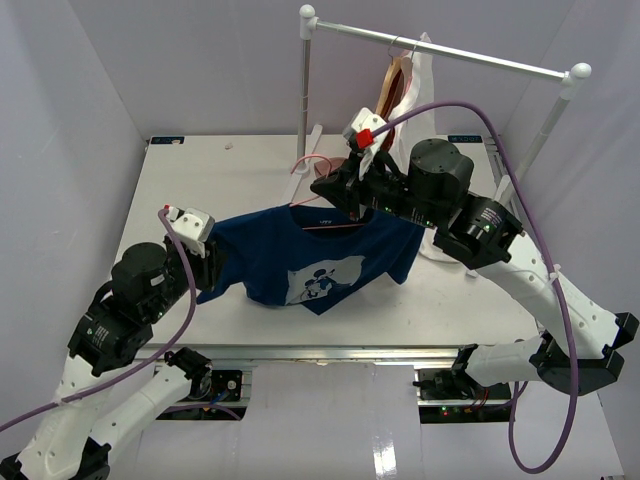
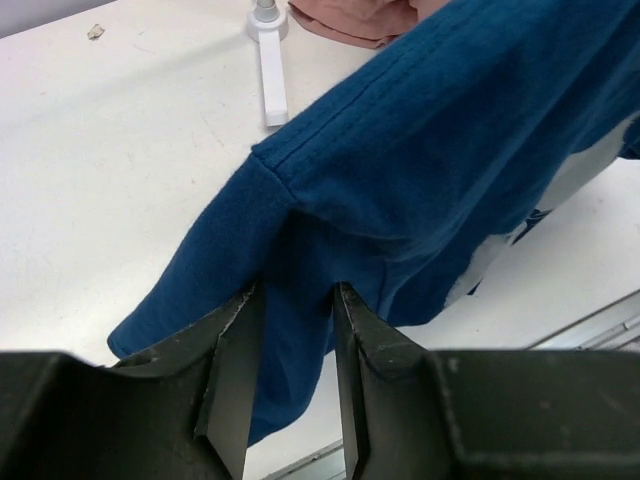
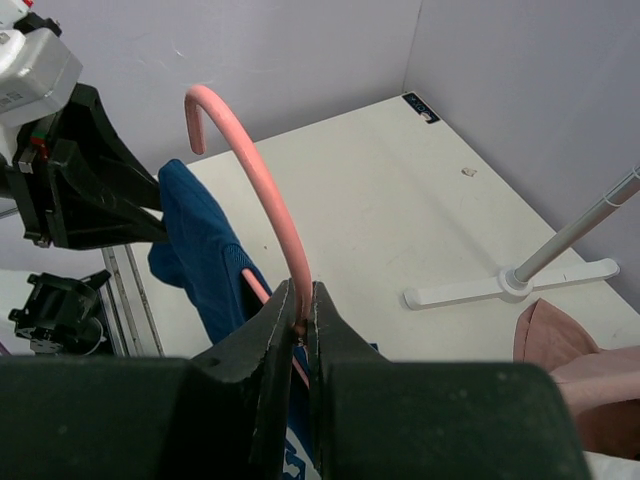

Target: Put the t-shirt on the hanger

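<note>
The navy t-shirt [image 1: 310,255] with its white print hangs draped above the table's middle. The pink hanger [image 1: 303,163] sits in its neck opening, with a pink bar showing at the collar. My right gripper [image 1: 335,190] is shut on the hanger's neck [image 3: 298,300], and the hook [image 3: 235,120] curves up past the fingers. The shirt [image 3: 200,250] hangs below it. My left gripper [image 1: 213,262] is closing on the shirt's left sleeve out to the side. In the left wrist view, blue fabric [image 2: 420,170] is bunched between the fingertips [image 2: 350,325].
A white clothes rack [image 1: 440,45] stands at the back right, holding a tan wooden hanger and a white garment [image 1: 420,85]. Its base foot [image 2: 268,70] lies on the table beside a dusty-pink garment [image 2: 350,15]. Purple walls enclose the table.
</note>
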Motion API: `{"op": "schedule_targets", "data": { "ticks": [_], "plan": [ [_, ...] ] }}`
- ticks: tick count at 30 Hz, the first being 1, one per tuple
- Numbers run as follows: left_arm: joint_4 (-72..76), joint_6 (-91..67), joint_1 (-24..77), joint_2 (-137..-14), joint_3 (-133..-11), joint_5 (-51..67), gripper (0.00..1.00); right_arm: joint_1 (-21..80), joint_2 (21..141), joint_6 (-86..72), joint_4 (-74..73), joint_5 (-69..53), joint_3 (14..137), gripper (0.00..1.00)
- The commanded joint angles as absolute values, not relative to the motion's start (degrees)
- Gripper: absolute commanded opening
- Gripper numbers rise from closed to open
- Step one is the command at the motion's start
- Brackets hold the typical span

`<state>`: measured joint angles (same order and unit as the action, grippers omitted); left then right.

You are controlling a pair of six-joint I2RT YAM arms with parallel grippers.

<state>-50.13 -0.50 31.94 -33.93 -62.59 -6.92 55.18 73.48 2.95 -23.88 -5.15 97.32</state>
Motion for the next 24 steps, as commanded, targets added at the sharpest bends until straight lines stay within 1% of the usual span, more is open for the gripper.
{"op": "schedule_targets", "data": {
  "ticks": [1, 2, 3, 13, 19, 20, 21, 22, 24],
  "plan": [
    [-47.38, -2.38, 31.73, -35.07, -60.90, -11.52, 0.13, 55.01, 71.16, 2.62, -19.78, -3.68, 99.56, 0.08],
    [-47.24, -2.76, 31.73, -35.15, -60.72, -12.61, 0.03, 54.97, 71.00, 2.69, -19.78, -3.25, 99.44, 0.08],
    [-47.16, -3.34, 31.73, -35.08, -60.61, -14.45, 0.00, 54.93, 70.73, 2.80, -19.78, -2.79, 99.21, 0.08],
    [-49.58, -6.98, 31.73, -35.84, -63.11, -31.54, 0.00, 54.08, 68.67, 3.60, -20.63, -0.47, 98.53, 0.08],
    [-50.18, -7.47, 31.73, -36.74, -64.12, -30.89, 0.01, 53.93, 69.11, 3.87, -21.68, -0.36, 98.26, 0.08],
    [-50.19, -7.22, 31.73, -36.74, -64.78, -29.50, 0.08, 53.90, 69.27, 3.87, -21.93, -0.74, 98.26, 0.08],
    [-50.19, -6.43, 31.73, -36.74, -65.63, -26.34, 0.25, 53.96, 69.57, 3.87, -22.36, -1.41, 98.26, 0.08],
    [-49.82, -4.26, 31.73, -36.49, -66.23, -19.55, 0.33, 53.96, 69.91, 3.87, -22.78, -2.40, 98.20, 0.08],
    [-48.66, -0.52, 31.73, -35.39, -68.19, -6.75, 0.41, 53.96, 70.30, 3.78, -22.94, -3.97, 97.59, 0.08]
  ]
}}
